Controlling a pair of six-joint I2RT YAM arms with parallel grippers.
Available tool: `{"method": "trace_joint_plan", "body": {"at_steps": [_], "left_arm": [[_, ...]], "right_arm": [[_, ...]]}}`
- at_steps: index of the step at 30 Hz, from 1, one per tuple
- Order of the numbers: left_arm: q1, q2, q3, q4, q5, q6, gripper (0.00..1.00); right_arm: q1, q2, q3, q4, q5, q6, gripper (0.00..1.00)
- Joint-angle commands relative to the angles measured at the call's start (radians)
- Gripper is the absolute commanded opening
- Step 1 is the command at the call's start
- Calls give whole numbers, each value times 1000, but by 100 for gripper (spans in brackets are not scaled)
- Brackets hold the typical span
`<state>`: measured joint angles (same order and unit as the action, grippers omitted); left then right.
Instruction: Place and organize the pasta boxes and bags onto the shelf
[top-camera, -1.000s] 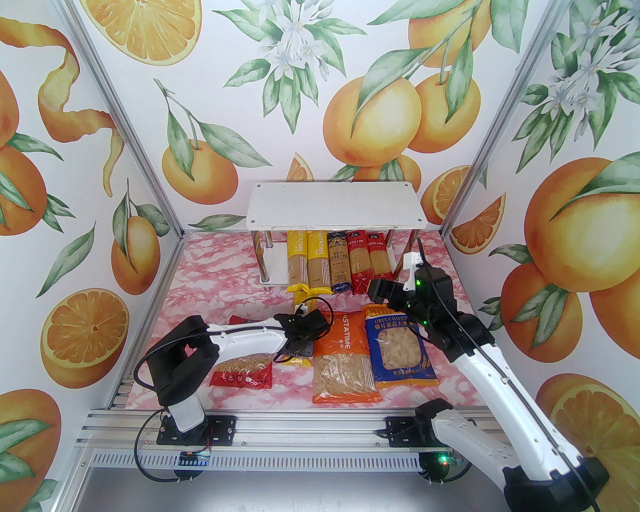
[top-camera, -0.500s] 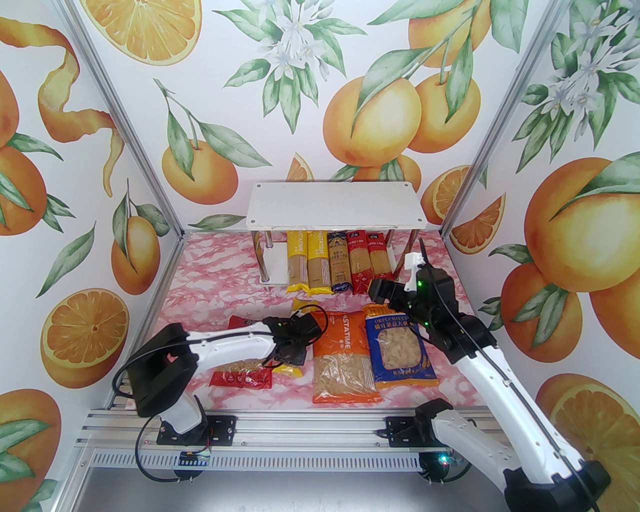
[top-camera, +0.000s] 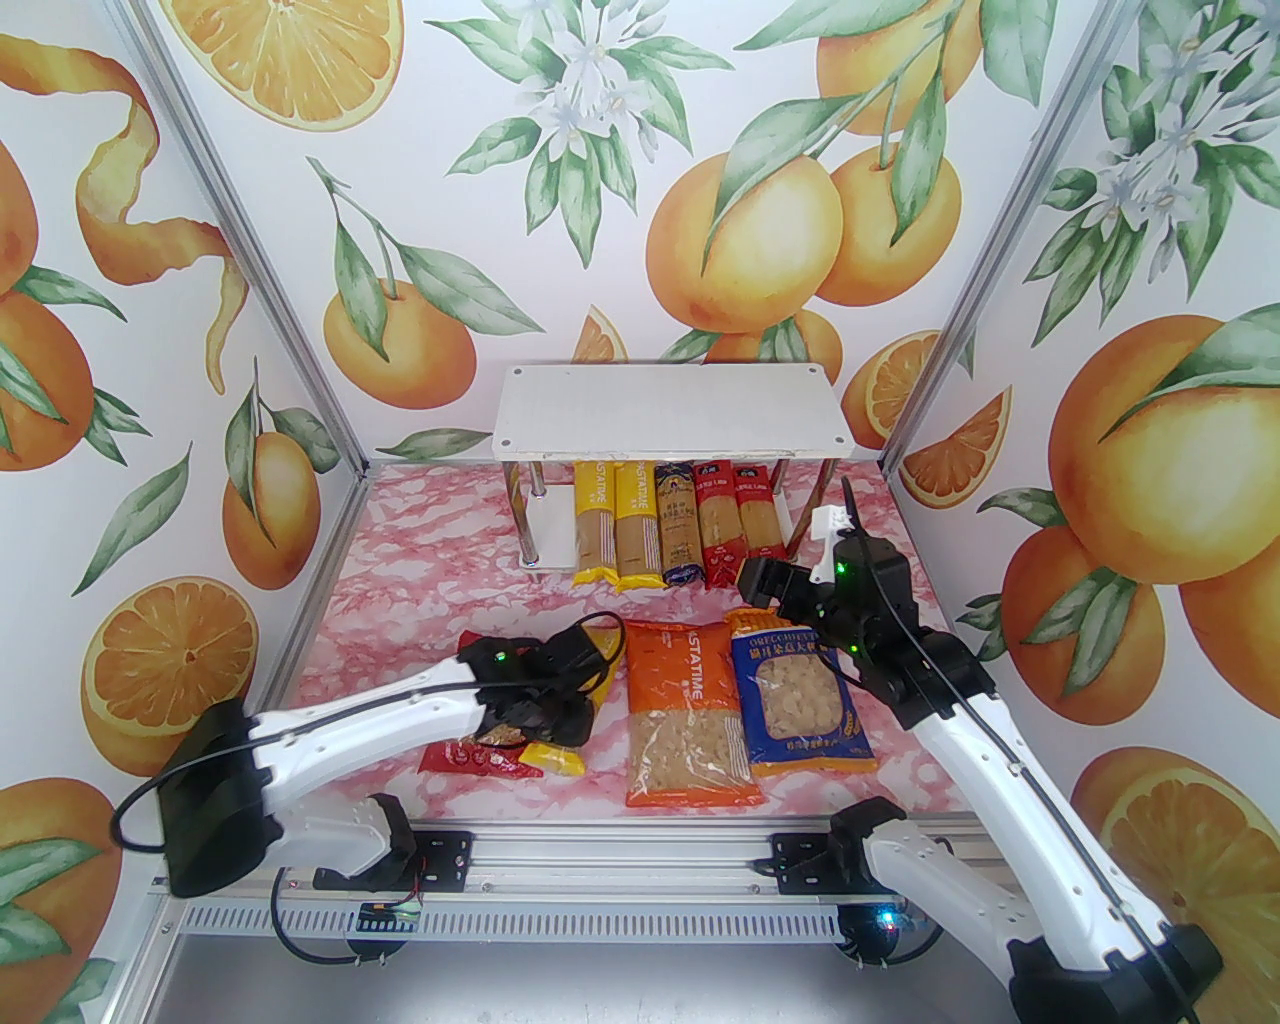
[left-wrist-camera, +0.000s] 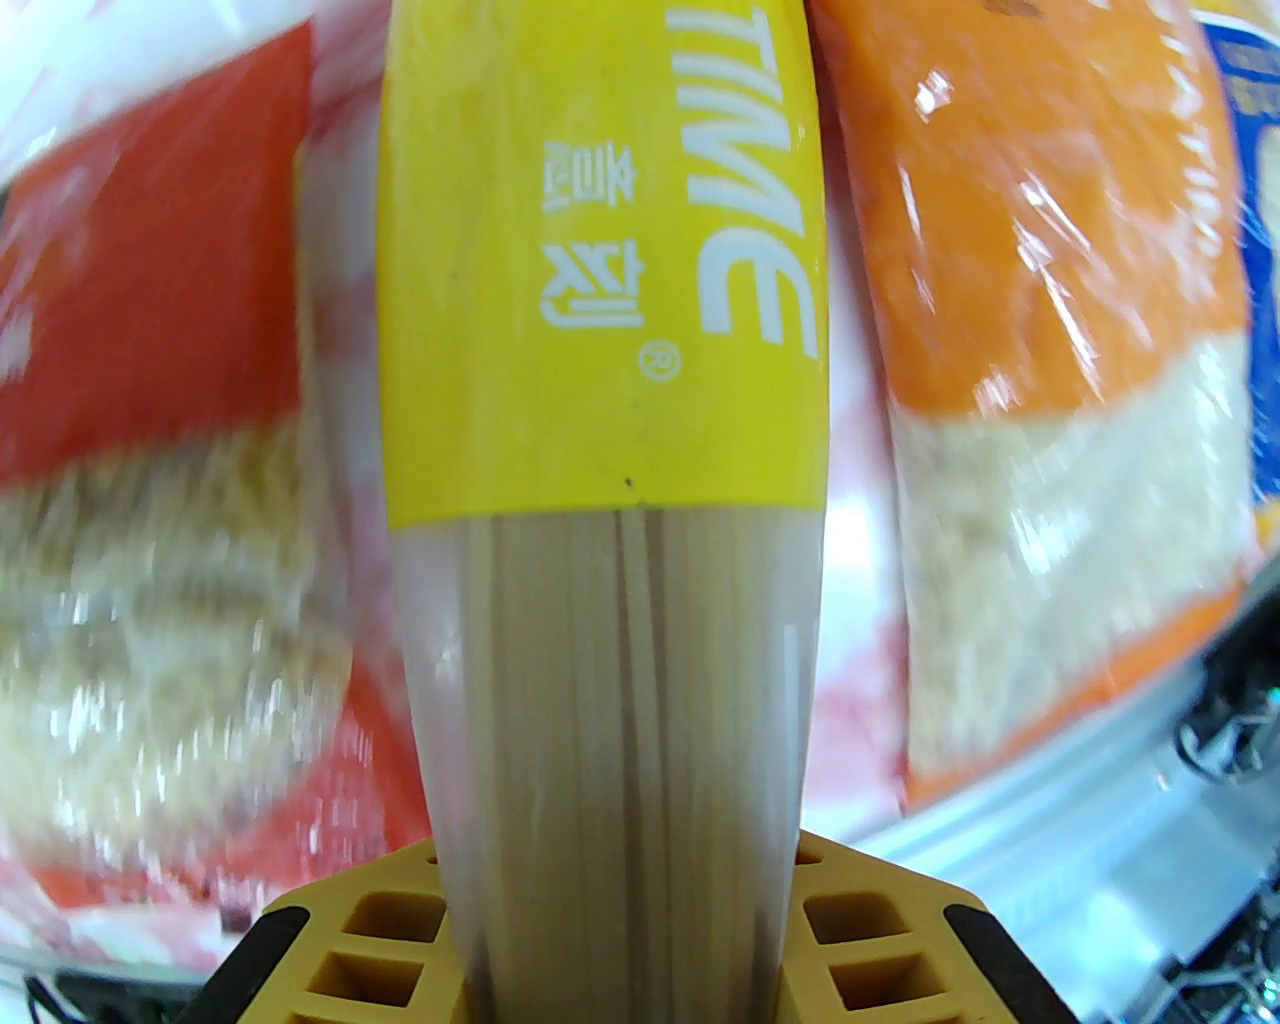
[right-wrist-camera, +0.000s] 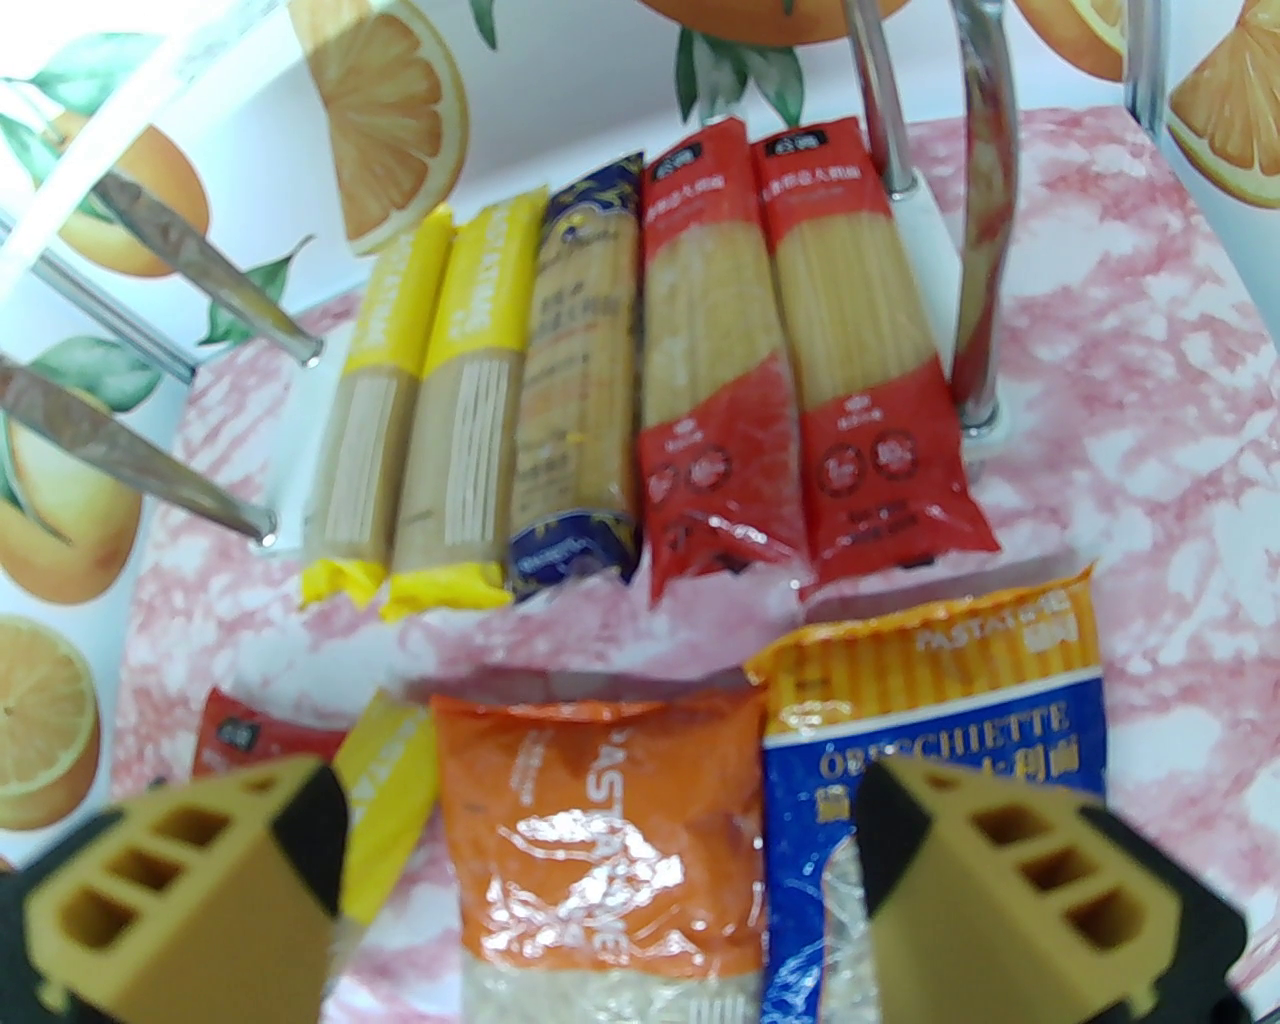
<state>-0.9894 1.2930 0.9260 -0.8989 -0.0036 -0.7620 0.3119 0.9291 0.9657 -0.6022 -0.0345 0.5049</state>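
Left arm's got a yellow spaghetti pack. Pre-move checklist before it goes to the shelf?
1. Grip: left gripper shut on the yellow spaghetti pack, pack centred in the jaws: ok.
2. Pack lifted clear of the red bag under it: cannot tell.
3. Slot: bare lower board of the shelf, left of the two shelved yellow packs: ok.
4. Right gripper open, empty, at the shelf's right front, off that path: ok.
5. Orange bag beside the held pack, not touching it: cannot tell.
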Motion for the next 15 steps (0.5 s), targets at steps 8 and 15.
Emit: {"method": "trace_joint_plan", "body": {"at_steps": [8,15], "left_arm": [[-8,-292,11,-50,6,-81,0],[-8,-358,60,-97,-65,-88,0]], "right_arm": [[-4,5,14,18,-22,39,88],[12,14,41,5,-6,33,88]]}}
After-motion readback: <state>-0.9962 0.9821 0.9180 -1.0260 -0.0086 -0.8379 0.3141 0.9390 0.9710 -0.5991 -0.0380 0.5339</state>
